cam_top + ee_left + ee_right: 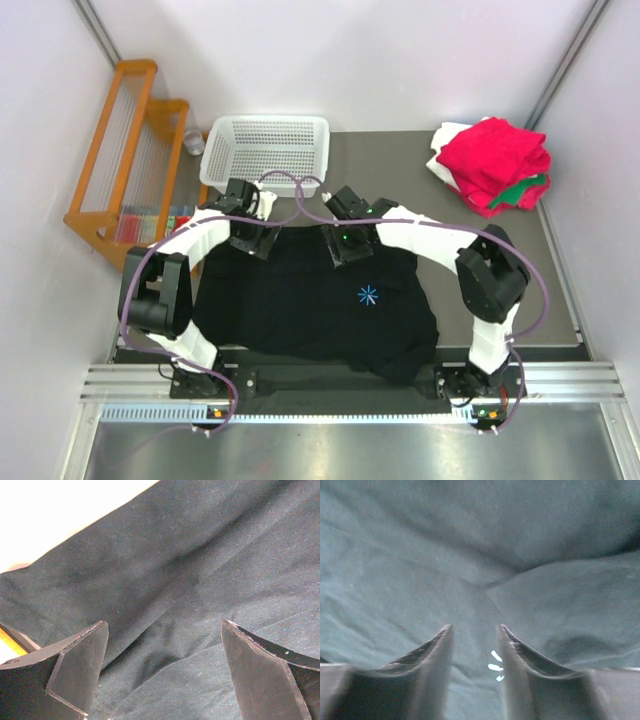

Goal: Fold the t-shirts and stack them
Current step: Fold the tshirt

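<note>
A large black t-shirt [310, 300] with a light-blue starburst mark [368, 294] lies spread over the near half of the table. My left gripper [252, 242] hovers over its far left edge; in the left wrist view [164, 625] the jaws stand wide open over creased black cloth [200, 555]. My right gripper [347, 247] is over the shirt's far middle edge; in the right wrist view [475, 626] the jaws stand partly open, with black cloth [420, 555] and part of the starburst [495, 667] between them. Folded red [495, 158], green [530, 186] and white [443, 160] shirts are stacked at the back right.
A white perforated basket [265, 150] stands at the back of the table, just beyond both grippers. An orange wooden rack [125, 150] leans at the far left, on the table. The black shirt's near hem hangs over the table's front edge [400, 370].
</note>
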{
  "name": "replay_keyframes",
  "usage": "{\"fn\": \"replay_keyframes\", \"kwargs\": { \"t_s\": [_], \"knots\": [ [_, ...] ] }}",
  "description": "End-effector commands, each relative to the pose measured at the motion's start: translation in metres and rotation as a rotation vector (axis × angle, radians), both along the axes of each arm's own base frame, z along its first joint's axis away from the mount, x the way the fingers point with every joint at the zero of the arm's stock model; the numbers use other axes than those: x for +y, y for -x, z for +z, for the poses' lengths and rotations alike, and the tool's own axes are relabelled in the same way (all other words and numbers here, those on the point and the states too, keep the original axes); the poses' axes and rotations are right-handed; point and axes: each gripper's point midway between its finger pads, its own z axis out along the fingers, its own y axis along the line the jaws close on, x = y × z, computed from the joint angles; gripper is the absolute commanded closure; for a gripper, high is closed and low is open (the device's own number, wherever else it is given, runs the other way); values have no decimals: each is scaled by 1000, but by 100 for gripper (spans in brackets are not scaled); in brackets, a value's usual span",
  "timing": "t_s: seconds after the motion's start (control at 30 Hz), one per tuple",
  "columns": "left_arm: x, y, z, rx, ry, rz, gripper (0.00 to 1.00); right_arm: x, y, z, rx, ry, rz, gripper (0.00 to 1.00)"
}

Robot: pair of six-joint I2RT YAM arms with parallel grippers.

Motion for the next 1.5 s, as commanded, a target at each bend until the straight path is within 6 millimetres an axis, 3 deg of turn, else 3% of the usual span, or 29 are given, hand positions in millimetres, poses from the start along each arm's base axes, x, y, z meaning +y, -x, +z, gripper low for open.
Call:
{"fn": "replay_keyframes", "kwargs": {
  "t_s": [0.0, 0.03, 0.13, 0.17, 0.23, 0.27, 0.37, 0.43, 0.57, 0.77, 0.93, 1.17, 1.3, 1.47],
  "knots": [
    [-6, -11, 24, -68, 41, 4, 1, -5, -21, 9, -42, 31, -49, 38],
    [-6, -10, 26, -71, 39, 2, 1, -8, -23, 11, -43, 30, -67, 28],
    [-4, -7, 27, -77, 37, -2, 1, -32, -35, 29, -76, 10, -157, 17],
    [-4, -7, 28, -79, 36, -2, 1, -40, -39, 48, -117, -18, -188, 16],
    [-3, -6, 28, -79, 34, -2, 1, -66, -45, 57, -139, -25, -277, 17],
    [-4, -7, 30, -82, 35, -2, 1, -76, -46, 72, -170, -48, -312, 17],
    [-6, -8, 33, -83, 44, -4, 1, -124, -40, 67, -180, 8, -455, 21],
    [-7, -9, 33, -83, 50, -4, 1, -143, -37, 67, -197, 21, -520, 24],
    [-9, -12, 39, -89, 60, -7, 1, -175, -21, 30, -128, 85, -590, 29],
    [-10, -15, 43, -92, 64, -2, 1, -177, -10, -9, -48, 115, -578, 35],
    [-11, -14, 41, -87, 68, -1, 1, -183, -8, -27, -25, 142, -590, 42],
    [-12, -12, 38, -72, 72, -5, 1, -203, -35, -25, -39, 125, -672, 42],
    [-12, -12, 37, -66, 74, -2, 1, -205, -51, -24, -44, 115, -684, 42],
    [-12, -12, 37, -65, 73, -6, 1, -196, -59, -42, 1, 93, -670, 44]
  ]
}}
